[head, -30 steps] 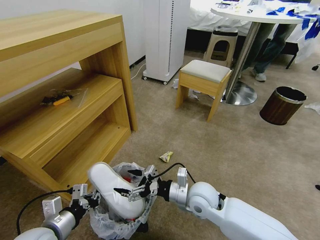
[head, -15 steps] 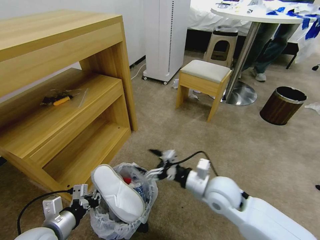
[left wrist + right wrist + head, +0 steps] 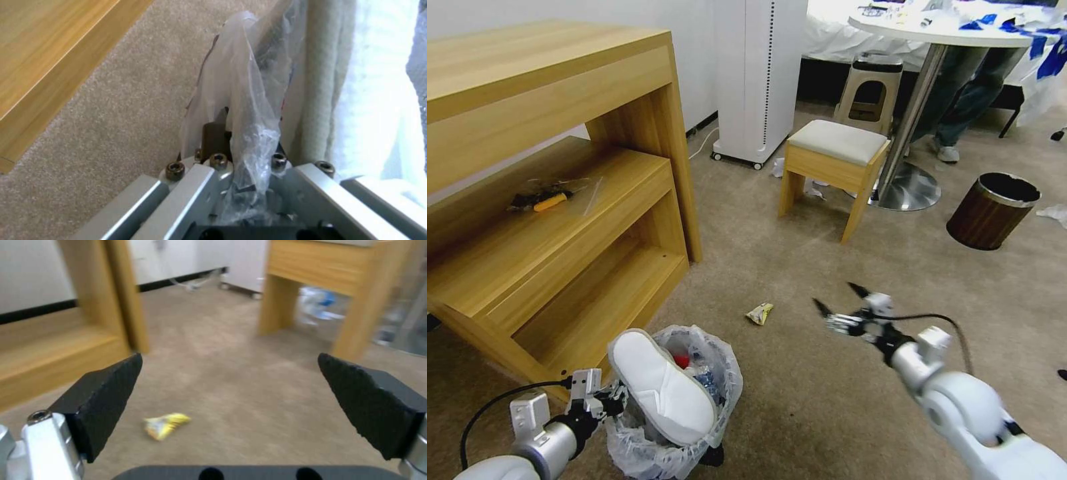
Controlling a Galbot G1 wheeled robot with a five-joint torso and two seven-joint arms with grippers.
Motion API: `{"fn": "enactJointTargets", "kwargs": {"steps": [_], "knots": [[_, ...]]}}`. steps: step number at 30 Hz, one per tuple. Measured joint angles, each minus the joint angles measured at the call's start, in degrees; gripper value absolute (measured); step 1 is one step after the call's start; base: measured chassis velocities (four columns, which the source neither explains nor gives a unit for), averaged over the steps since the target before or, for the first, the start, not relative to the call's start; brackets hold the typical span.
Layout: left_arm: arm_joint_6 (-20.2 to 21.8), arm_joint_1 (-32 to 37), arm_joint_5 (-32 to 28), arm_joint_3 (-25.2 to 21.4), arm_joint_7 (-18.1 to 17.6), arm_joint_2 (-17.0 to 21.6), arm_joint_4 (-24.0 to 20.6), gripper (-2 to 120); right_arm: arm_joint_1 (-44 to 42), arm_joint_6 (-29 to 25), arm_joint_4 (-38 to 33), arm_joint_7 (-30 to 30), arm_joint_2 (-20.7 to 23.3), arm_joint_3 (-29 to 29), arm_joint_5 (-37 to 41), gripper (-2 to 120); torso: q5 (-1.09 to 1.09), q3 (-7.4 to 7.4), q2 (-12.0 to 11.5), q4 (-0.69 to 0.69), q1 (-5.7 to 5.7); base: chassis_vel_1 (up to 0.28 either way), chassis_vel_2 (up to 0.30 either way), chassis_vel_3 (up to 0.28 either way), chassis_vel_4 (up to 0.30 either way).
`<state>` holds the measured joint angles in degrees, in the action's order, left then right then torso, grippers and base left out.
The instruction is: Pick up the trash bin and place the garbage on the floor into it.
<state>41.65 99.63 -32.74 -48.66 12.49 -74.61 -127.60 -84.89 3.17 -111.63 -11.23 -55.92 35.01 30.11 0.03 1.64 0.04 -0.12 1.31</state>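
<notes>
The trash bin, a small black bin lined with a crinkly plastic bag, stands at my lower left. A white slipper lies slanted across its mouth over red and blue litter. My left gripper is shut on the bin's rim and bag; the left wrist view shows the bag pinched between its jaws, with the slipper beside it. My right gripper hangs open above the floor, right of a yellow wrapper. The right wrist view has that wrapper on the carpet ahead of the open gripper.
A wooden shelf unit fills the left. Ahead stand a cushioned wooden stool, a white appliance and a round table's metal foot. A brown wood-grain bin sits at the right, with white litter beside it.
My right gripper moved away from the slipper over the bin and swung right, open. The slipper now rests on the bin. The left gripper kept still.
</notes>
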Motion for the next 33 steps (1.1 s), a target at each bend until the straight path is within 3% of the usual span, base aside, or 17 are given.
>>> {"fn": "enactJointTargets", "kwargs": {"steps": [5, 11, 33], "knots": [[0.00, 0.09, 0.01, -0.13, 0.31, 0.85, 0.11, 0, -3.09, -2.31, 1.26, -1.63, -2.52, 6.75, 0.38, 100, -0.02, 0.00, 0.00, 0.00, 0.00, 0.000, 0.000, 0.000, 0.000], [0.02, 0.14, 0.03, -0.06, 0.51, 0.91, 0.11, 0, -4.77, -3.77, 2.33, -2.98, -3.77, 9.27, 0.79, 100, -0.02, 0.00, 0.00, 0.01, 0.00, 0.000, 0.000, 0.000, 0.000], [0.04, 0.43, 0.29, -0.11, 0.79, 0.68, -0.01, 0, -4.49, -4.42, 4.55, -4.72, -4.44, 8.47, 0.66, 100, -0.02, 0.01, 0.00, 0.02, 0.00, -0.058, 0.061, 0.068, -0.056]]}}
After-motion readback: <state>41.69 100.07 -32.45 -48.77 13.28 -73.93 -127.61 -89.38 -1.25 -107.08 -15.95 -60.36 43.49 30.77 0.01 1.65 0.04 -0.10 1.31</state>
